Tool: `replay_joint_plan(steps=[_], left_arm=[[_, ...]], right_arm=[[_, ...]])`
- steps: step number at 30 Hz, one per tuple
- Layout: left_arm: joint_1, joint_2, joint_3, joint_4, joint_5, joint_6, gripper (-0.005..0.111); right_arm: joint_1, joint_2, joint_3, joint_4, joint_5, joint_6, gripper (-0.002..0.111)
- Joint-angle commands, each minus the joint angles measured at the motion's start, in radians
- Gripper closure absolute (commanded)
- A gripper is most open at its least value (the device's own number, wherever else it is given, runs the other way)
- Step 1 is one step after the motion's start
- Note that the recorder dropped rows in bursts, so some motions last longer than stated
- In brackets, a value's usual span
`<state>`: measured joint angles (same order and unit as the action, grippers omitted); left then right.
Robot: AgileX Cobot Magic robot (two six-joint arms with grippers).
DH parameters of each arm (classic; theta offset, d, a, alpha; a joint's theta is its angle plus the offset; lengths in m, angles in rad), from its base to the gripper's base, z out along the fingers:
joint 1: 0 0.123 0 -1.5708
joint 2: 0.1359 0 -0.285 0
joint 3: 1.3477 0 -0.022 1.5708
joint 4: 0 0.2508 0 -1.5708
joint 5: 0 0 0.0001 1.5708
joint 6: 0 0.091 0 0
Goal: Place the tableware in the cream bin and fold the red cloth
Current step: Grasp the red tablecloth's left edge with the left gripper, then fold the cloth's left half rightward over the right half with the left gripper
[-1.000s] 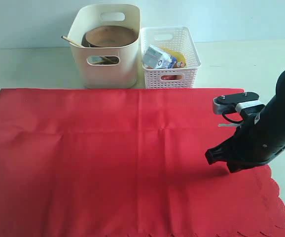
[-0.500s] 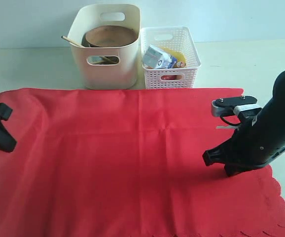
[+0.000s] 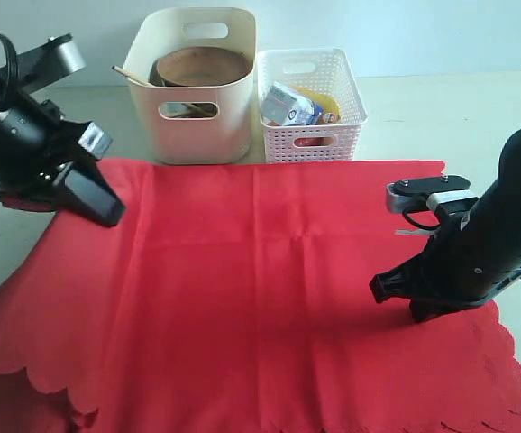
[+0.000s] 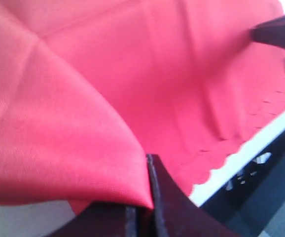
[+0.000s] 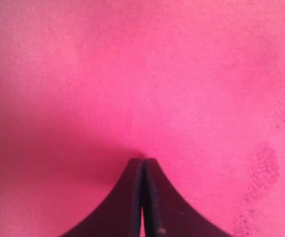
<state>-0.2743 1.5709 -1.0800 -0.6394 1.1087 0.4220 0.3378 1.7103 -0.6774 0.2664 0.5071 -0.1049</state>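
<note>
tableware: the round wooden plate (image 3: 202,65) lies inside the cream bin (image 3: 202,135), with a wooden handle (image 3: 130,76) poking over its rim. none shows on the red cloth (image 3: 269,298). i judge that part done.

fold: begun, not finished. my left gripper (image 3: 105,209) is clamped on a corner at the cloth's left side, holding it up off the table. my right gripper (image 3: 384,289) is closed on nothing, tips pressing the cloth flat near its right side.

remaining: carry the corner across and lay it down.
</note>
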Motion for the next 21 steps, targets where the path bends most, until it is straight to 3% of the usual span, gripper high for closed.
replay_joint_plan(steps=[1, 9, 14, 21], left_arm=[[-0.079, -0.009, -0.059, -0.096, 0.018, -0.014, 0.107], [-0.206, 0.081, -0.168, -0.177, 0.022, -0.027, 0.107], [-0.312, 0.257, -0.340, -0.187, 0.022, -0.089, 0.107], [-0.403, 0.454, -0.506, -0.189, 0.007, -0.163, 0.107]], right_arm=[[-0.002, 0.000, -0.008, 0.004, -0.006, -0.007, 0.108], [-0.002, 0.000, -0.008, 0.004, -0.008, -0.007, 0.108], [-0.002, 0.000, -0.008, 0.007, -0.008, -0.007, 0.108], [-0.002, 0.000, -0.008, 0.009, -0.008, -0.007, 0.108]])
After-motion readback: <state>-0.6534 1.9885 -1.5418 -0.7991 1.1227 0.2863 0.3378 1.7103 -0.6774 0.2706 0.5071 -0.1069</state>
